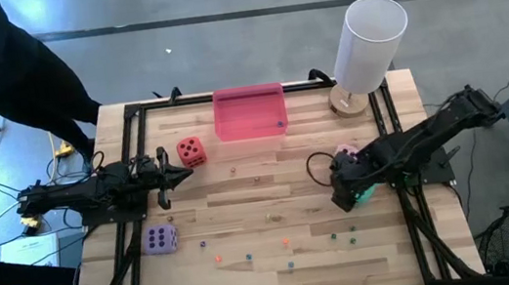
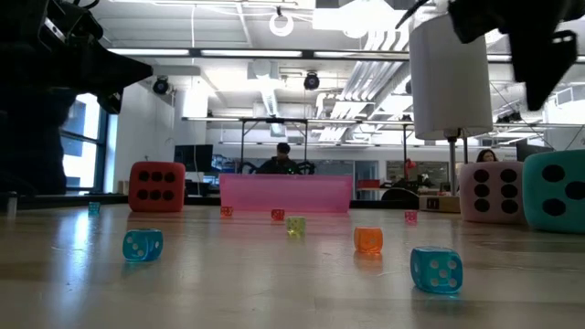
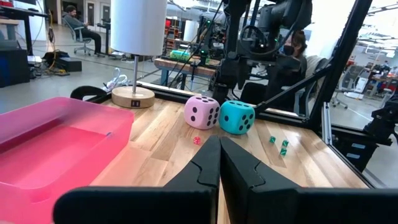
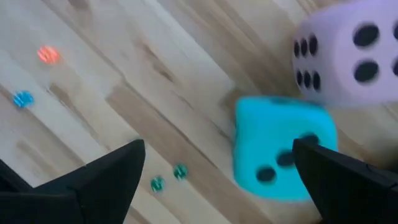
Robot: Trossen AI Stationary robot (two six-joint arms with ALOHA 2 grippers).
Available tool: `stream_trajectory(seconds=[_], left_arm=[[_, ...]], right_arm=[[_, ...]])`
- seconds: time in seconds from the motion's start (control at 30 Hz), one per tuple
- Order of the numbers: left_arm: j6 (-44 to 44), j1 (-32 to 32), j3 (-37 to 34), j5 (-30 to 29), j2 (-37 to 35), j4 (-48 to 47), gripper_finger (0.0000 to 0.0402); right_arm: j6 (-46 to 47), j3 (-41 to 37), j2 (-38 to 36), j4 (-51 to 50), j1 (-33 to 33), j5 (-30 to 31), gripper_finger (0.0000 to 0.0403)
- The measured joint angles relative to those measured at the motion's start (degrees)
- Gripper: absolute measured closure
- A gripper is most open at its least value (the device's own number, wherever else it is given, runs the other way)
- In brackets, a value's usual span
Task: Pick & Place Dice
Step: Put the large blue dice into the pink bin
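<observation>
Right wrist view shows the right gripper with its jaws spread wide and empty, the teal die lying on the table between and just ahead of them, and the pink die touching it just beyond. It looks soft and light, likely to squash rather than slip, so I would pinch two opposite flat faces at mid-height. Farther off, the left gripper waits with jaws together beside the red die.
</observation>
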Motion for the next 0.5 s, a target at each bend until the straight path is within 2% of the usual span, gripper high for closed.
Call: stream_trajectory(seconds=[0.23, 0.5], left_arm=[[0.0, 0.0, 0.0, 0.0, 0.0, 0.0, 0.0401], [0.0, 0.0, 0.0, 0.0, 0.0, 0.0, 0.0401]], right_arm=[[-0.5, -0.5, -0.2, -5.0, 2.6, -0.1, 0.0003], [-1.0, -7.1, -0.2, -1.7, 2.7, -3.5, 0.0003]])
